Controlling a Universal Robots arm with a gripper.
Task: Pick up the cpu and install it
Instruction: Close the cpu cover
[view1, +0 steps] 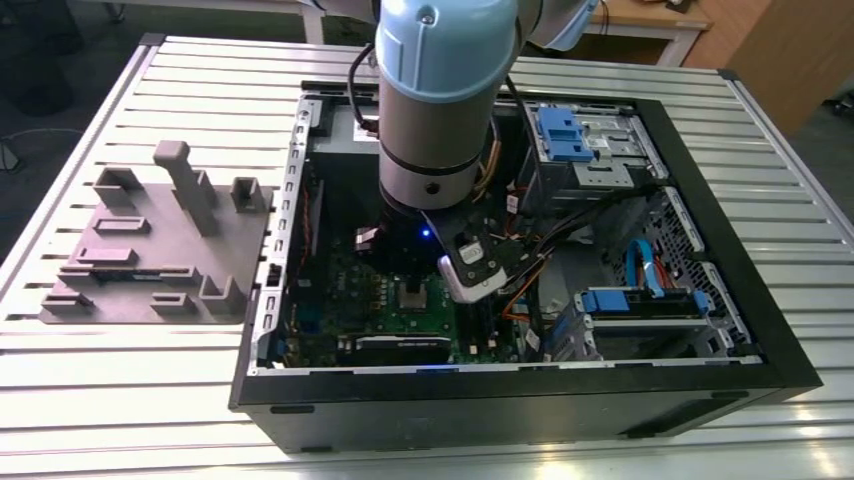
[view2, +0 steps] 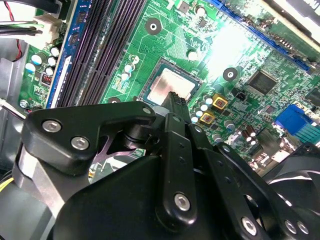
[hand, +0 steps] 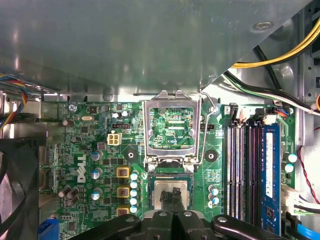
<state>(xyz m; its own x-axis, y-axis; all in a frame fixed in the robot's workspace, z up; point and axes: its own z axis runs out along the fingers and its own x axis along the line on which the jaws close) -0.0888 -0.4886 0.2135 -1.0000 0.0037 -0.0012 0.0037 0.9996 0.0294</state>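
The cpu (hand: 170, 184) is lying flat in its socket on the green motherboard (hand: 90, 150), so seating looks done. The silver socket bracket (hand: 172, 127) is standing open, so clamping appears left. The gripper (hand: 173, 196) is poising over the chip's top with fingers drawn together, grasping nothing. In the exterior view, the arm (view1: 434, 100) is reaching steeply down into the open computer case (view1: 534, 410).

A robotics workshop: a ribbed aluminium-slat workbench (view1: 134, 400) bears an opened black desktop computer case (view1: 534, 388), a grey moulded parts fixture (view1: 160, 250) at its nine o'clock.
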